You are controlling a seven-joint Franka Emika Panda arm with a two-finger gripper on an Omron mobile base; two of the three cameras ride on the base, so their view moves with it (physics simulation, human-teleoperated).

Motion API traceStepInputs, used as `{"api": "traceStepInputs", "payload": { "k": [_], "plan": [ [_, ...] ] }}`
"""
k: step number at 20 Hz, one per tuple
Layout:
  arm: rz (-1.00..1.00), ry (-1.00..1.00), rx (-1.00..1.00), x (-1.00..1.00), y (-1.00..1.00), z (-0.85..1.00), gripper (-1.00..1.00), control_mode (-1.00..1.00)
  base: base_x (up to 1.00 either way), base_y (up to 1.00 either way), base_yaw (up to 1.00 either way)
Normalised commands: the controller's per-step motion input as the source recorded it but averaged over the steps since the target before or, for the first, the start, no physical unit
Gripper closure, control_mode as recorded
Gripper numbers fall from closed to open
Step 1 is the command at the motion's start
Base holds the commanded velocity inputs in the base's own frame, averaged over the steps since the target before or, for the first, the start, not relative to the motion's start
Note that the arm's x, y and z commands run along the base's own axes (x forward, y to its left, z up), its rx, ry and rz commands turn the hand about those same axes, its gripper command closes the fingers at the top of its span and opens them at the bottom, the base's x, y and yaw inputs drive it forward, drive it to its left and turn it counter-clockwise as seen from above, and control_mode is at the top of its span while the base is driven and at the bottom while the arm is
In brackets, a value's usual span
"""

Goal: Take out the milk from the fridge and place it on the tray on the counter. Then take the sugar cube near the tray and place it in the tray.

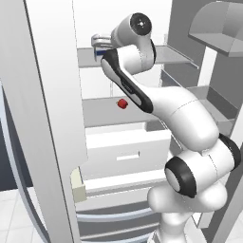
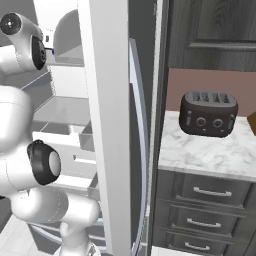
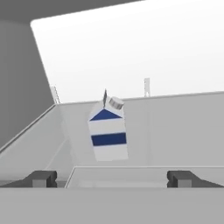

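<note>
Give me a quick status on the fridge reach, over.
Two-finger gripper open, holding nothing. Small white gable-top milk carton with dark blue band straight ahead on the white fridge shelf, tilted, untouched. Nothing between the fingers and the carton.

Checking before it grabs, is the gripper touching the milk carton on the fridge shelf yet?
Apart. In the hand view the open gripper has both fingertips low in the picture, with bare shelf between them and the milk standing farther back.

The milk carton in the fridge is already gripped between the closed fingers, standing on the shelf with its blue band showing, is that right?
Not quite. In the hand view the gripper is open, its fingertips wide apart and short of the milk carton, which nothing grips. The rest holds: it stands on a shelf inside the fridge, blue band showing.
</note>
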Motion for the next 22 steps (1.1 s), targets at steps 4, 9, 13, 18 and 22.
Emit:
{"api": "traceStepInputs", "payload": {
  "k": [4,9,13,18,22],
  "plan": [
    [0.01,0.01,0.00,0.23,0.01,-0.09,-1.00,-1.00,0.00,0.00,0.00],
    [0.02,0.00,0.00,0.32,0.02,-0.19,-1.00,-1.00,0.00,0.00,0.00],
    [0.02,0.00,0.00,0.35,0.04,-0.18,-1.00,-1.00,0.00,0.00,0.00],
    [0.00,0.00,-0.02,0.31,0.19,-0.04,-1.00,-1.00,0.00,0.00,0.00],
    [0.00,0.00,-0.04,0.24,0.27,0.00,-1.00,-1.00,0.00,0.00,0.00]
  ]
}}
